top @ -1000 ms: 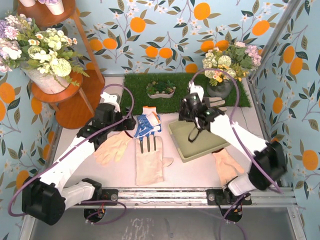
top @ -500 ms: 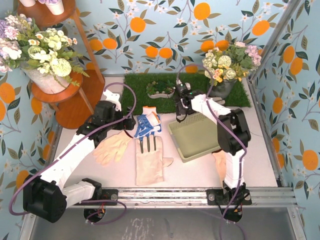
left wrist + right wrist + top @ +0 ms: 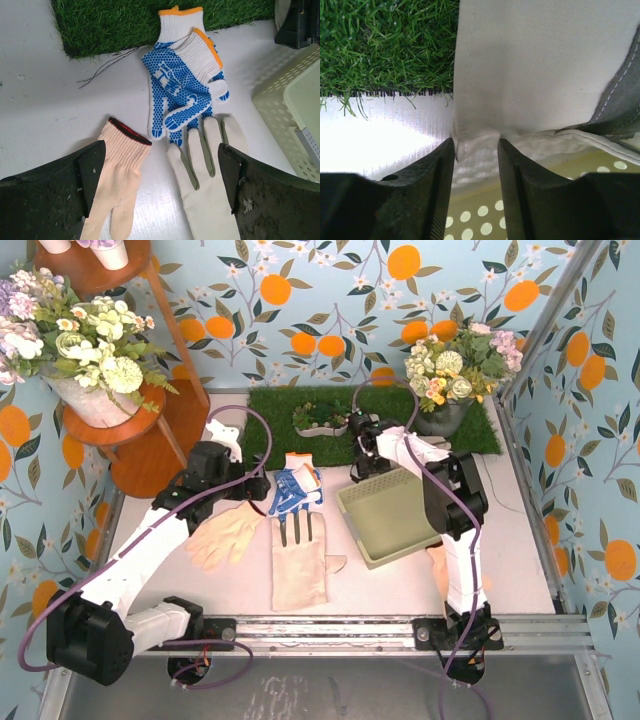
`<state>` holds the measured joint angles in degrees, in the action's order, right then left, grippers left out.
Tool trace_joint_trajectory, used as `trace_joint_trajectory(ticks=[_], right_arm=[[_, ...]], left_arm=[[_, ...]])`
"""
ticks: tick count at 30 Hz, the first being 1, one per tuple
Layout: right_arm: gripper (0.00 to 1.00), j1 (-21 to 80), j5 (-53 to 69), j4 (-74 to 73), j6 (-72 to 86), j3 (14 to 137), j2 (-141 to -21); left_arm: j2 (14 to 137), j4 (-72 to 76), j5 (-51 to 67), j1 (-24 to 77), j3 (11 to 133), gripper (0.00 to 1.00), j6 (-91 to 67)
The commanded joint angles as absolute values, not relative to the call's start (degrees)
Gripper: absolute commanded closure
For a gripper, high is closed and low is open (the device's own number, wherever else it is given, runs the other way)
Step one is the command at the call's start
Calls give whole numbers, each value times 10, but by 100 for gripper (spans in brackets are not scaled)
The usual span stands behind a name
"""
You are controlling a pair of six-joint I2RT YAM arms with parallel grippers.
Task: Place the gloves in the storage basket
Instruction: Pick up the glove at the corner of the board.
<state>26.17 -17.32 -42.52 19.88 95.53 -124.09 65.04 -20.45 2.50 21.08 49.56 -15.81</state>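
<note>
at the far rim of the storage basket, the right gripper is closing on a fold of the grey-and-cream work glove, its two fingers drawing close with cloth between them. the glove lies spread partly on the grass mat and partly over the basket's back wall. done well, this step looks to call for a lift high enough to free the limp cloth from the lattice, then a short carry toward the robot, so the whole glove drops inside and no cuff hangs over the edge. a thin pinch here could slip.

the left gripper hangs spread wide and empty above the counter. below it lie the blue-and-white gloves, a peach glove and a second work glove, all outside the basket. another peach glove lies to the basket's right, partly under the right arm.

from above, the basket's floor looks bare. on the mat a small white dish holds little plants, and a dark pot holds flowers.
</note>
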Motion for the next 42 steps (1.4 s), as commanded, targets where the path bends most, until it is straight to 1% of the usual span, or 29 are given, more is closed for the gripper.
trace_joint_trajectory(ticks=[1, 5, 10, 11, 17, 22, 26, 31, 42], right_arm=[[67, 249, -181, -410, 192, 955, -1246], [79, 247, -170, -390, 176, 950, -1251], [99, 246, -167, -370, 163, 935, -1239], [100, 246, -167, -367, 162, 929, -1231], [100, 249, -169, -331, 156, 876, -1130], [100, 267, -172, -318, 145, 858, -1053], [100, 271, -163, -309, 144, 851, -1016], [100, 270, -152, -318, 146, 855, -1005], [100, 294, -24, -324, 160, 849, -902]], left_arm=[[631, -197, 33, 205, 512, 3, -149], [631, -198, 32, 203, 512, 3, -148], [631, -197, 32, 200, 512, 3, -147], [631, -197, 32, 200, 511, 3, -147], [631, -196, 32, 198, 509, 3, -147], [632, -196, 32, 197, 509, 3, -147], [630, -195, 33, 196, 507, 3, -147], [631, -195, 35, 196, 507, 3, -147], [593, -151, 97, 196, 498, 3, -125]])
